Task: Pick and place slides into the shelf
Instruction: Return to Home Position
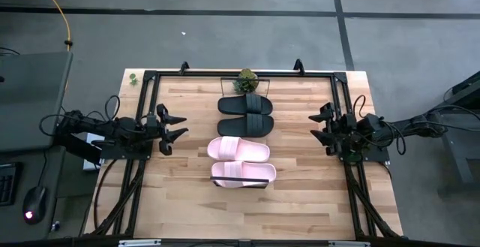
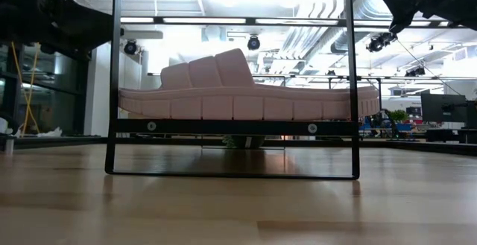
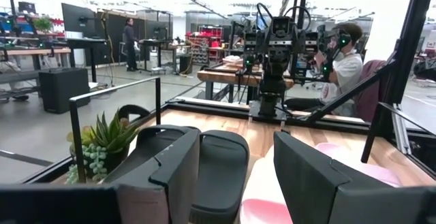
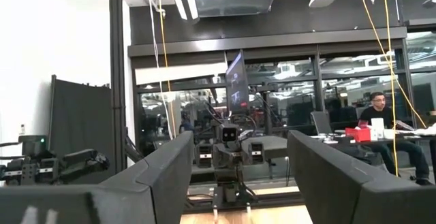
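Two black slides (image 1: 245, 114) and two pale pink slides (image 1: 241, 161) lie side by side in a row down the table's middle. In the low view the nearest pink slide (image 2: 238, 100) rests sole-down on the shelf (image 2: 231, 126), a board in a thin black frame. My left gripper (image 1: 180, 125) hovers open at the table's left, pointing level toward the row; its wrist view shows a black slide (image 3: 218, 166) and a pink slide (image 3: 344, 163) ahead. My right gripper (image 1: 315, 125) hovers open at the right, tipped upward, with nothing between its fingers (image 4: 163, 176).
A small potted succulent (image 1: 245, 79) stands at the far end of the row, just beyond the black slides. A black metal frame (image 1: 150, 82) runs around the tabletop. Bare wood lies between each gripper and the slides. People sit at desks in the room beyond.
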Controlling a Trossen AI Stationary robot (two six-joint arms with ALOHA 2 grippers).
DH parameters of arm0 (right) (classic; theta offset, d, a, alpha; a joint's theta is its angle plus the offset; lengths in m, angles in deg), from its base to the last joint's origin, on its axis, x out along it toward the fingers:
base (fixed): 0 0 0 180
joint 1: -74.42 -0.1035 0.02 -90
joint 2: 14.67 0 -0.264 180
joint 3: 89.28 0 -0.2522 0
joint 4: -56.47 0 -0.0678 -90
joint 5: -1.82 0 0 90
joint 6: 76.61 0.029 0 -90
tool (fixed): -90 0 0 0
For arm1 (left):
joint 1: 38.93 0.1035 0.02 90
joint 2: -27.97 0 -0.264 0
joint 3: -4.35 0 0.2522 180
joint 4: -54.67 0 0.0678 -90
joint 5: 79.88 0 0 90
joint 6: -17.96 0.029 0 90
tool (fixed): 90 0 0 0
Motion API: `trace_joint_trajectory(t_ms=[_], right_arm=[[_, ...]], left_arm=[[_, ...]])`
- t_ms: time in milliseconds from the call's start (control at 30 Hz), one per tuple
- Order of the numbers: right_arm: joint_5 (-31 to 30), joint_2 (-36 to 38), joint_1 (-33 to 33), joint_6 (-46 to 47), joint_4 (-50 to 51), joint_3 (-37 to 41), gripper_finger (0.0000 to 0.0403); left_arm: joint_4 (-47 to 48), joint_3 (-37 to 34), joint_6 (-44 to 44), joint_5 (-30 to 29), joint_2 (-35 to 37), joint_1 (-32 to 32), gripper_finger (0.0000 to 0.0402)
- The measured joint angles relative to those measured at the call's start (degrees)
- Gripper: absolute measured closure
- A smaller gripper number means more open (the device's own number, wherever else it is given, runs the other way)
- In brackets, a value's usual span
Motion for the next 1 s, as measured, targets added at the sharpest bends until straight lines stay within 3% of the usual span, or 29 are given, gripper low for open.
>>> trace_joint_trajectory(t_ms=[267, 500, 1000], right_arm=[[0.0, 0.0, 0.0, 0.0, 2.7, 0.0, 0.0174], [0.1, 0.0, 0.0, -0.2, 6.2, 0.0, 0.0174], [-0.6, 0.0, 0.0, -2.1, 21.0, 0.0, 0.0174]], left_arm=[[3.3, 0.0, 0.2, 0.9, 0.0, 0.0, 0.0229], [3.4, 0.0, 3.5, 5.2, -0.2, -0.1, 0.0229], [3.6, 0.0, 4.4, 4.7, -0.3, 0.0, 0.0229]])
